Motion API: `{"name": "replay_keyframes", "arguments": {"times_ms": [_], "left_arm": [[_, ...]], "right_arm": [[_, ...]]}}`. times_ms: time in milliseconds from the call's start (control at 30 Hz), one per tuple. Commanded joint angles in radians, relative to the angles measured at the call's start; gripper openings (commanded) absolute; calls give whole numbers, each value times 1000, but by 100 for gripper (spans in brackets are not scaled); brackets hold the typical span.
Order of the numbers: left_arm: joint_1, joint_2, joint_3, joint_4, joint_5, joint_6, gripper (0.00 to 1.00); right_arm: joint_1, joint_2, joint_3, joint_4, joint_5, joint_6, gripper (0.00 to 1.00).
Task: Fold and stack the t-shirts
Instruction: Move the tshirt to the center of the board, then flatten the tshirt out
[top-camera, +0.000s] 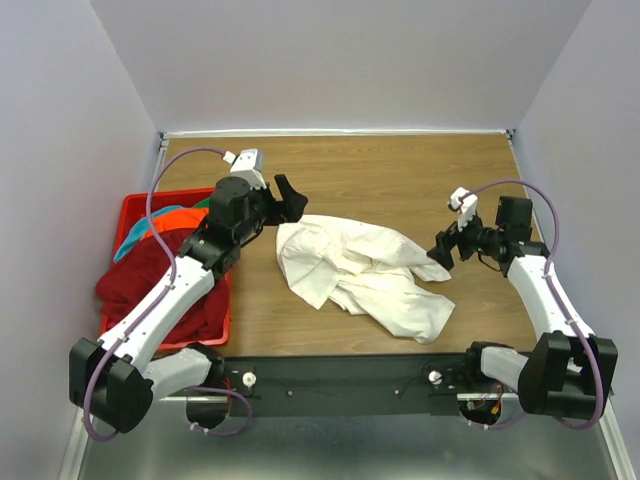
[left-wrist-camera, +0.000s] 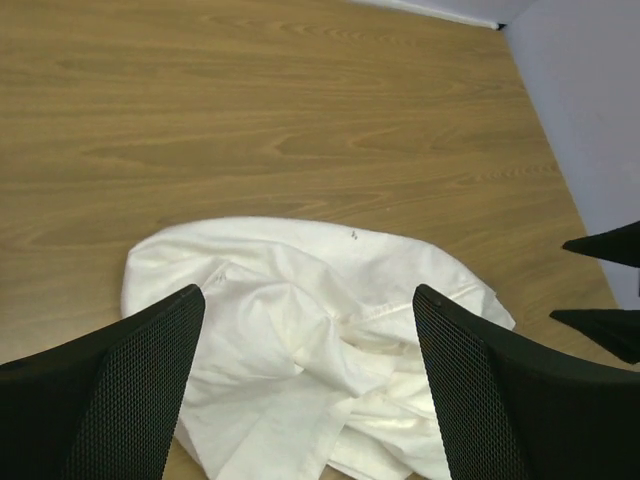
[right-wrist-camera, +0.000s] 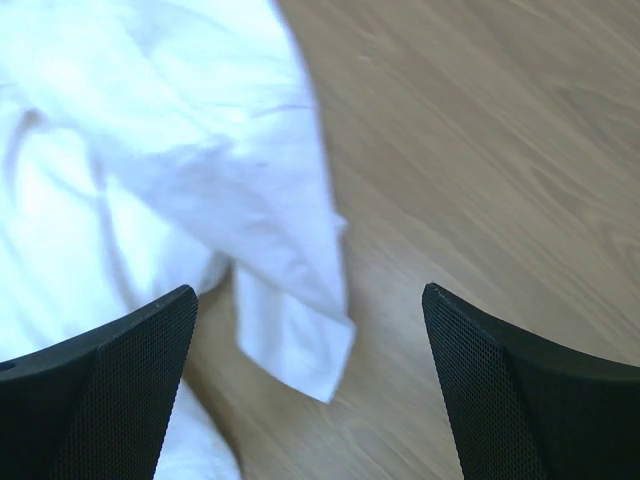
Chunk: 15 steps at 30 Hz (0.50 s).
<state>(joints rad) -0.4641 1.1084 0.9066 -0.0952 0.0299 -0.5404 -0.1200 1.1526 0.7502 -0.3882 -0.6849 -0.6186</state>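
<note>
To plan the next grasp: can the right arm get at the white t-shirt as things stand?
Probably yes: the right arm holds its open jaws at the edge of the white t-shirt, with nothing between them.

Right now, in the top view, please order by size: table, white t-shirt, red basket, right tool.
1. table
2. white t-shirt and red basket: about alike, basket partly hidden
3. right tool

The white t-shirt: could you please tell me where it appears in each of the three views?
Top external: white t-shirt lies crumpled mid-table.
Left wrist: lower centre, running off the bottom edge.
Right wrist: upper left, one corner reaching toward lower centre.
Shared landmark: the wood-grain table, bare around the shirt in all three.
</note>
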Motion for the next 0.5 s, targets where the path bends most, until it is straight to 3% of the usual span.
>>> {"name": "replay_keyframes", "arguments": {"times_ms": [0, 200, 300, 467], "left_arm": [[-22, 57, 83, -15, 232, 196, 89], [-210, 252, 196, -257, 62, 289, 82], [-277, 320, 196, -329, -51, 257, 76], [-349, 305, 127, -336, -137, 165, 66]], "right_arm": [[17, -25, -34, -162, -350, -228, 99], [82, 82, 27, -182, -259, -277, 97], [91, 163, 63, -196, -226, -290, 95], [117, 237, 84, -204, -202, -311, 91]]}}
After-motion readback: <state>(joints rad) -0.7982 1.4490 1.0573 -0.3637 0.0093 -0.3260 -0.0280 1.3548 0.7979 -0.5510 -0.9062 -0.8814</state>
